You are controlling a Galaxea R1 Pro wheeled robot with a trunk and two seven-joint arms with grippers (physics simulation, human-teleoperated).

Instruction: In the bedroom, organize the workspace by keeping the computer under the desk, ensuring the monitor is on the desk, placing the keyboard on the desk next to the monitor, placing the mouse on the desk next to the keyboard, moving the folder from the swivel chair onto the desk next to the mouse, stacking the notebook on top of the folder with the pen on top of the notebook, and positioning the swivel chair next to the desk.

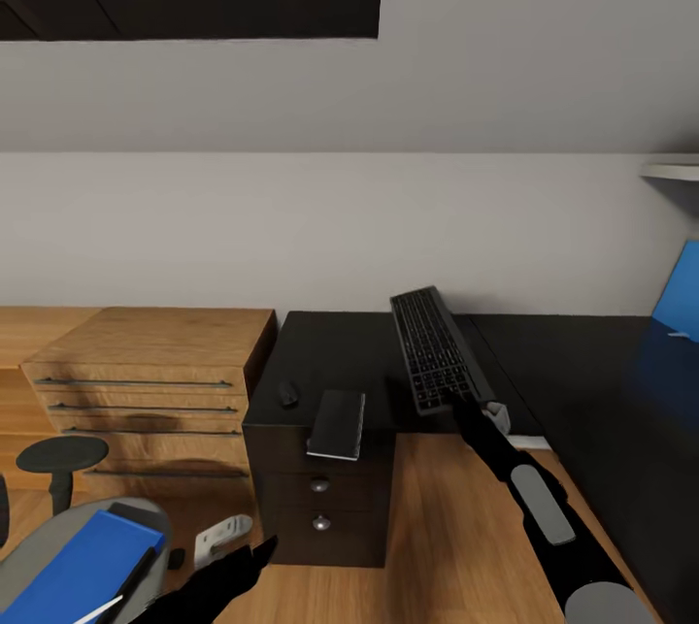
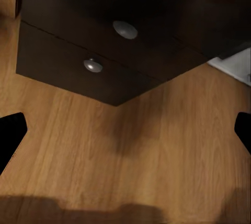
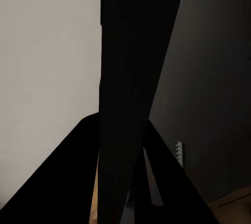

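In the head view, the right gripper was clamped on the near end of the long dark grey keyboard, which stretched away from it, lifted and tilted above the large black desk. Off to that claw's left, a thin grey notebook lay at the desk's front edge over the drawer pedestal, with a small dark mouse just beyond it. The left gripper hung low near the bright blue folder on the grey swivel chair. In the left wrist view its fingertips stood wide apart, holding nothing, above wooden floor before the silver-knobbed drawers. In the right wrist view the keyboard ran straight out between the closed fingers.
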